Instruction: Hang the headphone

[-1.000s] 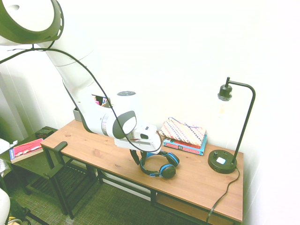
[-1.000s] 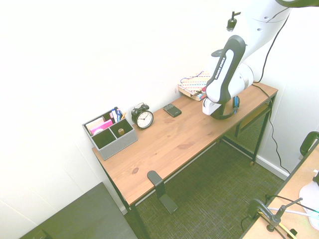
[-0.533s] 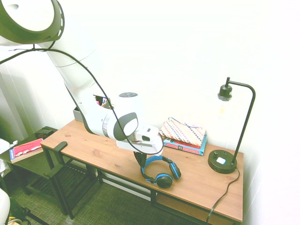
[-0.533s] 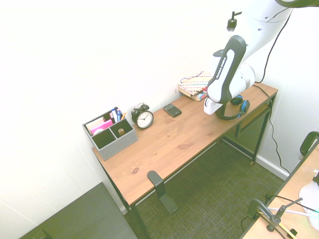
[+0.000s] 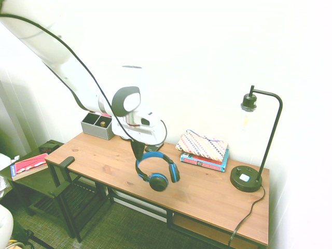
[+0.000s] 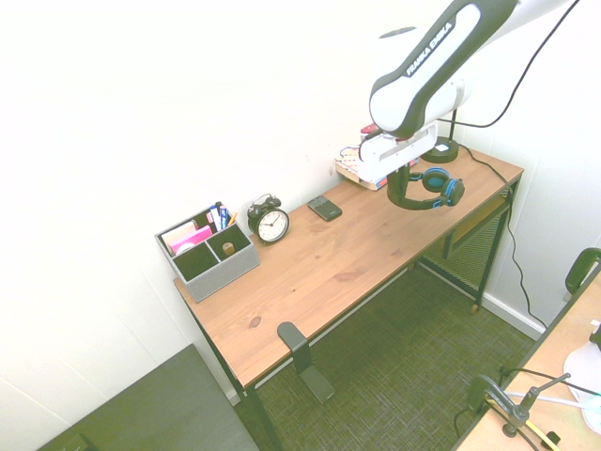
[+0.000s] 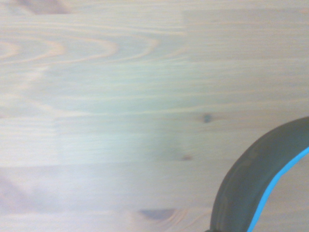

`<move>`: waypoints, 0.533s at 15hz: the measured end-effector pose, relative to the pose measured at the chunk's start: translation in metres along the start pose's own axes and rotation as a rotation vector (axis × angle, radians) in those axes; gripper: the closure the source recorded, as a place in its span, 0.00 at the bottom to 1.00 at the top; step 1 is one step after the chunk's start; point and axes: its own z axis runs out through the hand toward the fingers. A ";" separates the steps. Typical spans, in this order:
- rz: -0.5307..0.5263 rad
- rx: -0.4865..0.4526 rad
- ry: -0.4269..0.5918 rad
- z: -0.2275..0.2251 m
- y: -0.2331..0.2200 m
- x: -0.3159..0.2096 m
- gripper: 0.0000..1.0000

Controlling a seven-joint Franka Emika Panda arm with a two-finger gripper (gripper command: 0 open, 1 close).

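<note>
The headphone (image 5: 157, 168), with a blue headband and black ear cups, hangs in the air above the middle of the wooden desk (image 5: 212, 199). My gripper (image 5: 139, 154) is shut on one side of its headband, and the ear cups dangle below. From the other side, the headphone (image 6: 429, 186) hangs under the gripper (image 6: 395, 179) near the desk's right end. The wrist view shows a dark arc of the headband (image 7: 251, 183) with a blue edge over the wood.
A black hook (image 5: 65, 162) sticks out from the desk's front corner, also seen as the hook (image 6: 292, 339). A lamp (image 5: 253, 155), stacked books (image 5: 205, 149), a grey organizer (image 6: 207, 249), a clock (image 6: 270, 222) and a phone (image 6: 325, 208) stand along the wall side.
The arm has risen and swung along the desk away from the lamp, lifting the headphone off the wood. The fingers closed on the headband at the start.
</note>
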 end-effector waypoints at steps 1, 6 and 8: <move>-0.026 -0.008 -0.013 -0.017 -0.010 -0.029 1.00; -0.145 -0.027 -0.041 -0.033 -0.050 -0.163 1.00; -0.156 -0.024 -0.023 -0.022 -0.063 -0.201 1.00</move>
